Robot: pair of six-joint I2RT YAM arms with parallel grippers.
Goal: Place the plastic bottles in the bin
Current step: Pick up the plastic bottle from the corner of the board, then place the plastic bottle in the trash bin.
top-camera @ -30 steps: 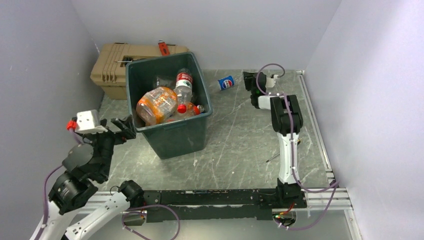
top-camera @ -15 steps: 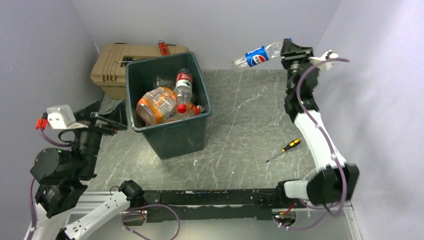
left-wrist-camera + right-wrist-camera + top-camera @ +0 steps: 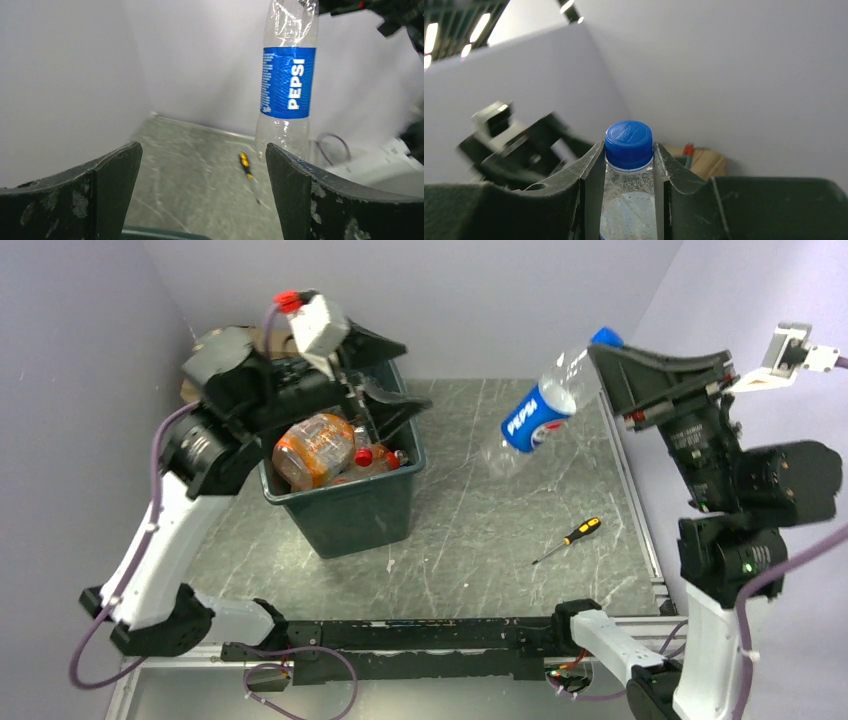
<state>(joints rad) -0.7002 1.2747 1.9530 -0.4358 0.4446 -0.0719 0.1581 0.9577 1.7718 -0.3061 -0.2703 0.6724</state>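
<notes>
right gripper (image 3: 603, 358) clamped on the neck of a blue-capped pepsi bottle (image 3: 535, 415), held aloft to the right of the bin (image 3: 350, 510). left gripper (image 3: 395, 375), jaws wide, hangs over the bin's far rim, above the binned bottles (image 3: 313, 445). a screwdriver (image 3: 578, 533) lies on the table (image 3: 470, 490).

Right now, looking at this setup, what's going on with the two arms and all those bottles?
The right pincer is clamped on the neck of a Pepsi bottle just below its blue cap, holding it in the air to the right of the bin. The left pincer hangs open over the bin, holding nothing. Several bottles lie in the bin, and a yellow-handled screwdriver lies on the table.
</notes>
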